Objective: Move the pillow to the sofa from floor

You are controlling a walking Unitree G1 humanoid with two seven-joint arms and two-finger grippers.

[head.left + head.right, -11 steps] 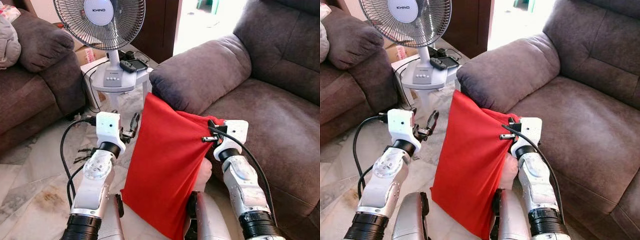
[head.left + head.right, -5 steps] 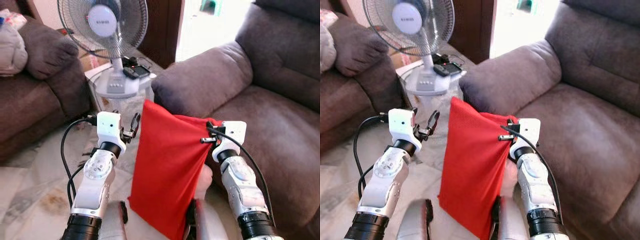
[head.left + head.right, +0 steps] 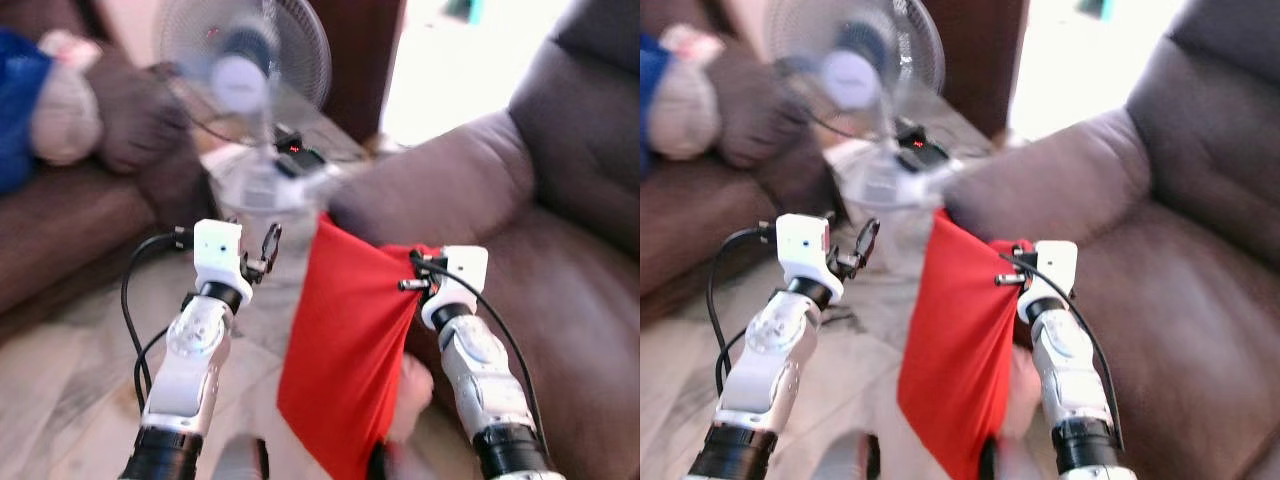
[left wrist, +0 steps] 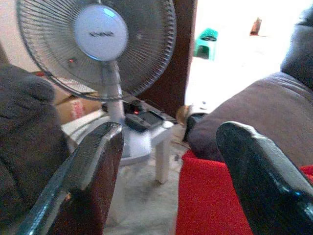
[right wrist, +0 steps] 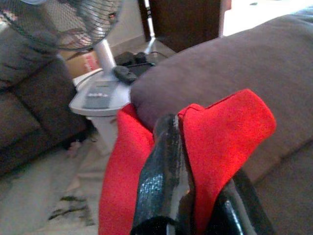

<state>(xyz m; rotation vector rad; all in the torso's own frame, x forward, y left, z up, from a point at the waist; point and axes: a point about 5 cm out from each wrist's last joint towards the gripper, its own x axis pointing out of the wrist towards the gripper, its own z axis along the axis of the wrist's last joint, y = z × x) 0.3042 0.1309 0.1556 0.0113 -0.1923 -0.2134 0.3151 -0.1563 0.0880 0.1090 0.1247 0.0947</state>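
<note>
In front of the sofa's padded armrest (image 3: 430,185), the red pillow (image 3: 350,340) hangs clear of the floor, its upper corner pinched tight between the two fingers of the right gripper (image 5: 195,196) so the rest drapes down between the arms. The left gripper (image 4: 166,181) hovers just beside the pillow's near edge with fingers spread wide and empty (apparently ready to steady the cloth). The sofa seat (image 3: 580,300) lies open to the right, while the fan (image 3: 245,75) on its small white table (image 3: 885,175) crowds the left.
</note>
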